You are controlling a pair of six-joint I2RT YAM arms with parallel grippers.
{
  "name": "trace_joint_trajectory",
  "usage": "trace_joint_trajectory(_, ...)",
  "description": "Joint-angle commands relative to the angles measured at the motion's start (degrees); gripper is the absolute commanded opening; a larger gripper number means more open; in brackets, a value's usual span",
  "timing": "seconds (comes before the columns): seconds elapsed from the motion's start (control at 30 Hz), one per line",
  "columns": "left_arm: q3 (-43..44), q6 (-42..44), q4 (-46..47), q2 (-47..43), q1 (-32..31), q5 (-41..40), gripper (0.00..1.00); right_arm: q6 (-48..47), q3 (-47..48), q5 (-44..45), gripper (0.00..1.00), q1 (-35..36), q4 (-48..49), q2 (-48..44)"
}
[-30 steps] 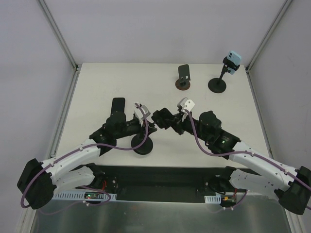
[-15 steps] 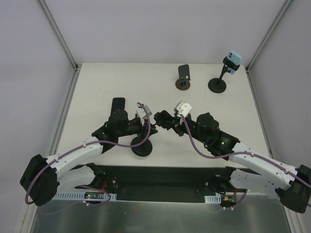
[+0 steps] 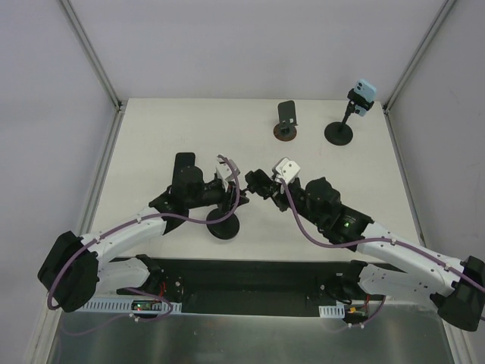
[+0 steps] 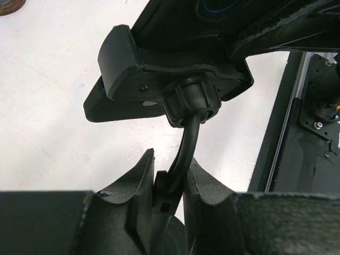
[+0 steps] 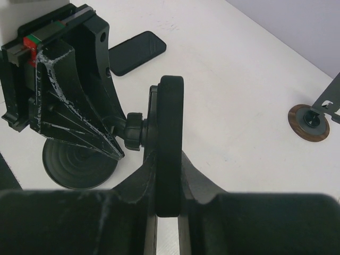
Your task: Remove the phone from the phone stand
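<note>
We see left gripper [image 4: 169,178] clamping phone stand [image 4: 187,139] neck; right gripper [image 5: 169,178] pinching the stand's empty cradle [image 4: 159,66].

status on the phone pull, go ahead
Left gripper shut on stand neck. Right gripper shut on cradle, edge-on, phone already out of it. Phone flat on table, clear.

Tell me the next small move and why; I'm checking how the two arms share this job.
Probably the right gripper should let go of the empty cradle. It looks closed on the cradle, and the left gripper pinches the phone stand at its stem, so the stand seems braced.
</note>
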Motion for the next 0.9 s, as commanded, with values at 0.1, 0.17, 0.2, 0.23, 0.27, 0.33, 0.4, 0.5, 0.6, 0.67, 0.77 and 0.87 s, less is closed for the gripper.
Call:
trace_joint_trajectory(0.1,3.62,0.06,1.52,3.38,-0.70,-5.74,0.27,2.24,5.12,6.47,0.01,-1.74,0.10,-2.70)
trace_joint_trajectory(0.17,4.06,0.15,2.22,3.91,-2.01,-6.18,0.35,3.20,5.57,7.17,0.01,-1.65,-1.13,-2.17)
trace_joint_trajectory(0.2,4.15,0.24,2.31,4.00,-2.71,-6.62,0.43,3.64,6.00,7.35,0.01,-1.65,-1.48,-2.08)
trace_joint_trajectory(0.23,4.76,0.41,2.31,4.35,-3.59,-7.14,0.47,4.17,6.18,7.35,0.01,-1.74,-2.01,-1.99)
trace_joint_trajectory(0.27,5.11,0.67,2.23,4.53,-4.12,-7.67,0.52,4.78,6.44,7.09,0.01,-1.74,-2.36,-1.73)
trace_joint_trajectory(0.33,6.07,1.20,2.23,4.70,-5.09,-8.90,0.66,5.40,7.06,7.26,0.01,-1.65,-3.33,-1.38)
trace_joint_trajectory(0.4,6.87,1.46,2.31,4.97,-5.36,-9.52,0.75,5.93,7.41,7.35,0.01,-1.65,-3.86,-1.11)
trace_joint_trajectory(0.5,8.45,2.52,2.40,5.84,-5.88,-10.49,0.77,6.54,8.11,6.56,0.01,-1.74,-4.91,-0.50)
trace_joint_trajectory(0.6,10.21,4.09,2.40,7.33,-6.23,-11.37,0.77,7.16,9.17,6.21,0.01,-1.74,-6.32,0.29)
trace_joint_trajectory(0.67,11.61,4.80,2.31,8.04,-6.41,-12.15,0.76,7.78,10.57,6.38,0.01,-1.65,-8.59,0.99)
trace_joint_trajectory(0.77,13.37,6.21,1.52,9.10,-6.59,-12.42,0.76,8.74,12.41,6.30,0.01,-1.65,-11.32,1.96)
trace_joint_trajectory(0.87,14.87,7.70,0.12,9.71,-7.03,-11.81,0.74,9.62,13.30,5.42,0.01,-1.74,-12.91,2.75)
